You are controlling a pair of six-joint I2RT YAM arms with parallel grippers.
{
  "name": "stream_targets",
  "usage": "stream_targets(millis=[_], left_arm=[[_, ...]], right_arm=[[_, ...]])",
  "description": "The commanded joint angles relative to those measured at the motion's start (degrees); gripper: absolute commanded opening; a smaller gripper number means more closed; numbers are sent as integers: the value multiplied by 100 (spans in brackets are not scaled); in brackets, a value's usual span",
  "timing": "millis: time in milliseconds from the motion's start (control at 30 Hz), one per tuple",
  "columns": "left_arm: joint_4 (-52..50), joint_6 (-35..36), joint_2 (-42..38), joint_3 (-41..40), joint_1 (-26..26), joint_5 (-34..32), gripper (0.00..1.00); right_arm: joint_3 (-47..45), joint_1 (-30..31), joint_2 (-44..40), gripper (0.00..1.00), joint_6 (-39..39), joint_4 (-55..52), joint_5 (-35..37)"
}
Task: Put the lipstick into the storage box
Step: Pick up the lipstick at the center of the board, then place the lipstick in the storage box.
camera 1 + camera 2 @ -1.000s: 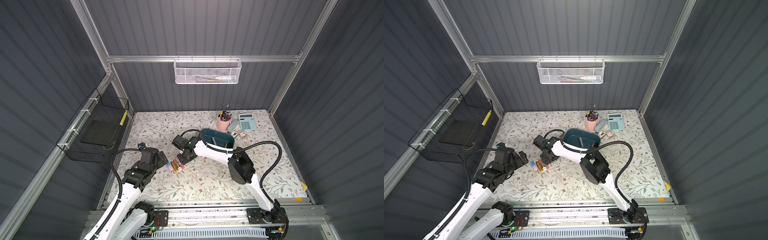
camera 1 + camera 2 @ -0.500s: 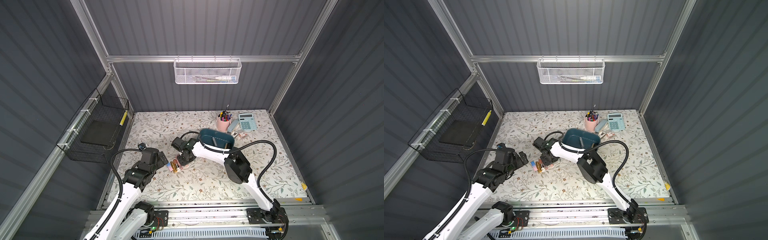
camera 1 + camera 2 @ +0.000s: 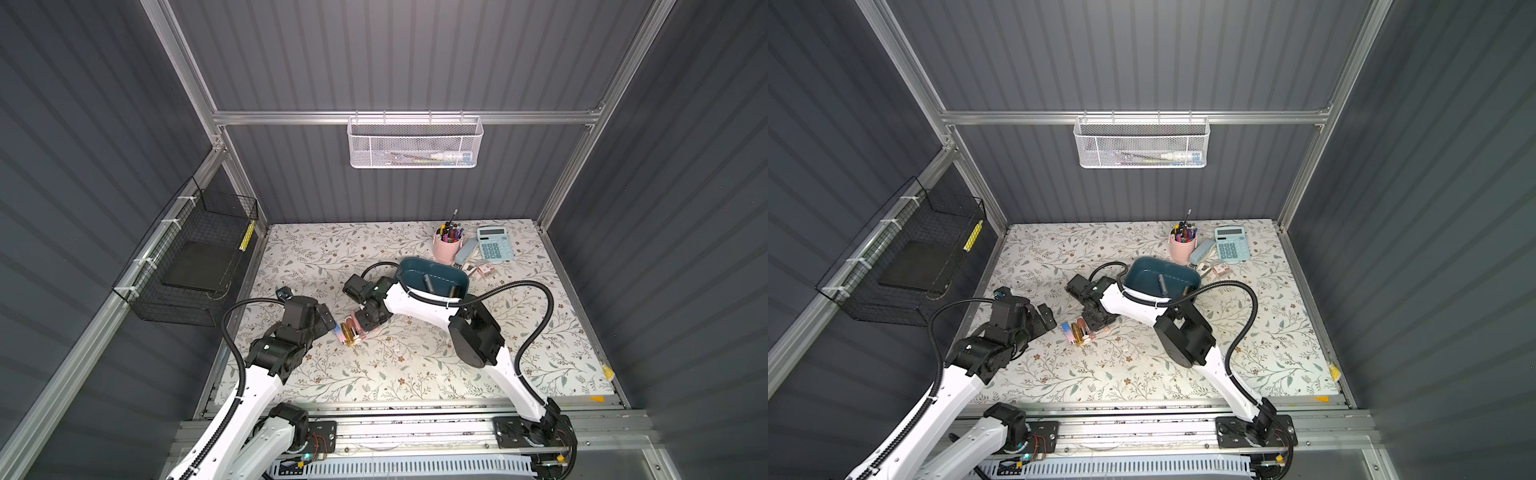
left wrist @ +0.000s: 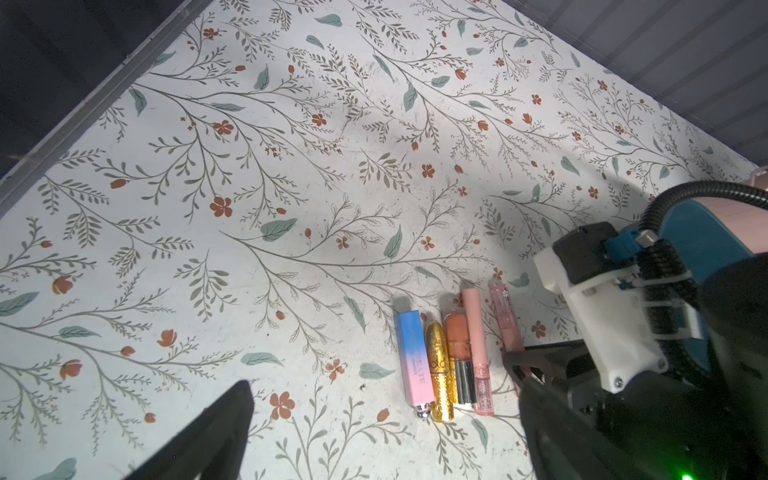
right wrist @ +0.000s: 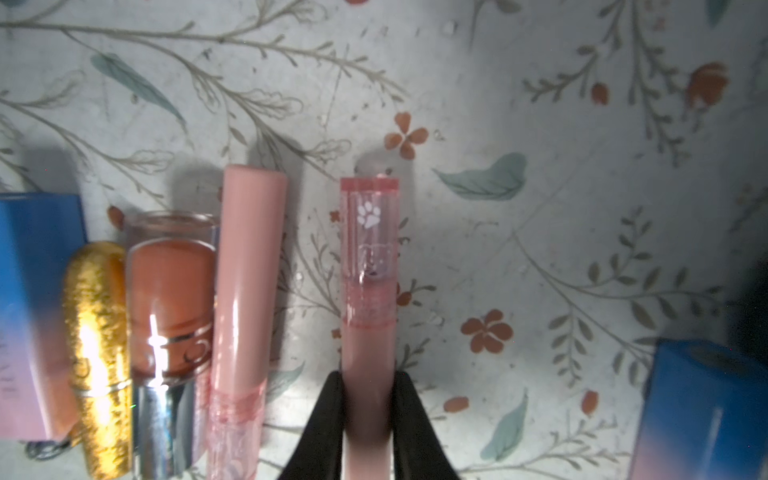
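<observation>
Right end effector (image 5: 368, 386) clenched across one end of the pink paw-print lipstick (image 5: 369, 257), the rightmost of a row lying on the tabletop (image 3: 415, 365), its long axis in line with the end effector's reach. Storage box (image 3: 449, 278) sits near, to the far right. Left end effector (image 3: 326, 322) released, just left of the row.

Pink, paw-printed lipstick (image 5: 368, 266) lies seemingly flat near the oblong teal storage box (image 3: 446, 279), outside it.
</observation>
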Motion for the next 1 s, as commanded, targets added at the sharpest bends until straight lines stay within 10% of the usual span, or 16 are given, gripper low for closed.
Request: stream_targets(millis=[0,967], left_arm=[[-34,-75,5,-54,-16,-53,100],[724,28,1091,84,-12,188,100]], right_arm=[[53,-57,-478,18,-135,-224,287],[-1703,-2284,-1978,18,-401,271,1031]])
